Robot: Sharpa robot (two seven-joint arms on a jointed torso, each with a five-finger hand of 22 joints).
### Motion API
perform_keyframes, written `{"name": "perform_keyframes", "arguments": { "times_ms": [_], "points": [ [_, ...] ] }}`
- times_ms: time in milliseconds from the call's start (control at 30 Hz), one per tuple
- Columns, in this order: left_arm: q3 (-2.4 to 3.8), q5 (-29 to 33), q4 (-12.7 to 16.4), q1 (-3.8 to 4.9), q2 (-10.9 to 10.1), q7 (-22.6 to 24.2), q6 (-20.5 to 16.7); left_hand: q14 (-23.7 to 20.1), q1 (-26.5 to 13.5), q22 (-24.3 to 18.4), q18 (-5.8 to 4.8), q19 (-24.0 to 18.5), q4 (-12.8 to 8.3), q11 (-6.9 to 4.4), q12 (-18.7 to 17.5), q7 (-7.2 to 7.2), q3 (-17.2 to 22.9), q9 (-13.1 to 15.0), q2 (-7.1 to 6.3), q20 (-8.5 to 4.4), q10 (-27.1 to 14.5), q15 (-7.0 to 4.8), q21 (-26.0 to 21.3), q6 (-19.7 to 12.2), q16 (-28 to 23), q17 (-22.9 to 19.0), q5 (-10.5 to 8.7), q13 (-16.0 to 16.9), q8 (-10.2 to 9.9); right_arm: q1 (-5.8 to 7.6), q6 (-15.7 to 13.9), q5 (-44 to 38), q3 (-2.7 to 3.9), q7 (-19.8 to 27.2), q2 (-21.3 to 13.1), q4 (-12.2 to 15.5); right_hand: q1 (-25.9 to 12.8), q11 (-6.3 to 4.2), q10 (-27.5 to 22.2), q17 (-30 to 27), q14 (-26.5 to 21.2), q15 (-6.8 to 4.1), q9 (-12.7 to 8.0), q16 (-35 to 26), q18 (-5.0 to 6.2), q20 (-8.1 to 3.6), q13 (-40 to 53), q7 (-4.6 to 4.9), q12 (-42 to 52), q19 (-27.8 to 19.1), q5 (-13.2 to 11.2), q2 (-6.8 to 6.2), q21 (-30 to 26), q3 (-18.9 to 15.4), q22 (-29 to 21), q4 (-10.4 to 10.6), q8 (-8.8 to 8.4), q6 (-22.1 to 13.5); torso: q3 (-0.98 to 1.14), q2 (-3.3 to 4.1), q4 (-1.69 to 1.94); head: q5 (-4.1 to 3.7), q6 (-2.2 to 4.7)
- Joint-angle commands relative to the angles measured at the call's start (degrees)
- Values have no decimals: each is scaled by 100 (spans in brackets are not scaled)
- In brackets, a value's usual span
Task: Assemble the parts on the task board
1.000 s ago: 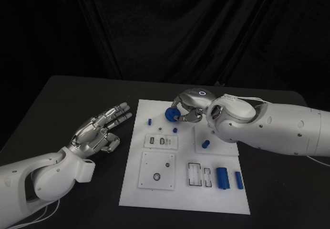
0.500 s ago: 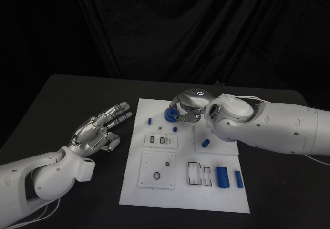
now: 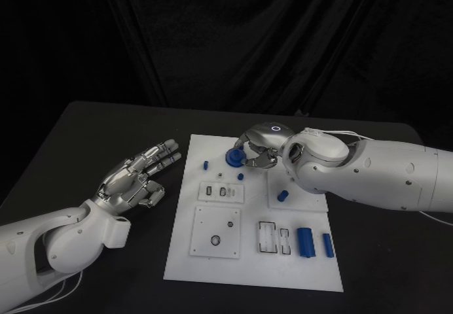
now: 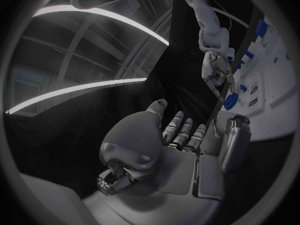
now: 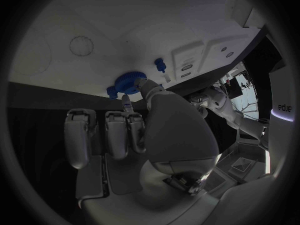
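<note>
Right silver hand (image 3: 256, 152) pinched blue toothed plastic gear (image 3: 235, 156) at white board's (image 3: 251, 261) twelve o'clock; cylinders unplaced; left hand (image 3: 140, 178) open, empty.

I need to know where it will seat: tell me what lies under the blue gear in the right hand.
The right hand holds the blue gear over the task board's far end. The gear and fingers cover whatever lies directly beneath.

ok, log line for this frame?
right hand: holds blue gear over board far end | left hand: open, off board | gear not seated
</note>
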Motion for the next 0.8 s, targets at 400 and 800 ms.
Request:
{"name": "perform_keyframes", "arguments": {
  "times_ms": [400,800],
  "points": [
    [2,14,76,12,-83,683,16,10,-53,1508,-35,602,-47,40,47,12,19,5,-2,30,2,55,17,57,46,9,24,8,46,146,-923,-36,22,240,-990,693,-234,-42,594,1173,535,-64,-120,-35,37,-59,1505,-6,40,304,-797,-18,-21,-172,1191,145,75,255,5,-5,1,34,61],
    [4,14,210,13,-133,684,-62,14,-58,1508,-35,602,-58,37,57,16,24,7,-6,31,9,55,17,78,57,10,29,9,53,259,-1012,-28,-26,-2,-2426,1422,-314,-65,597,1217,546,-81,-148,-18,14,-74,1509,-38,42,358,-1272,20,33,-352,1255,420,135,595,4,-28,-18,-8,64]
  ]
}}
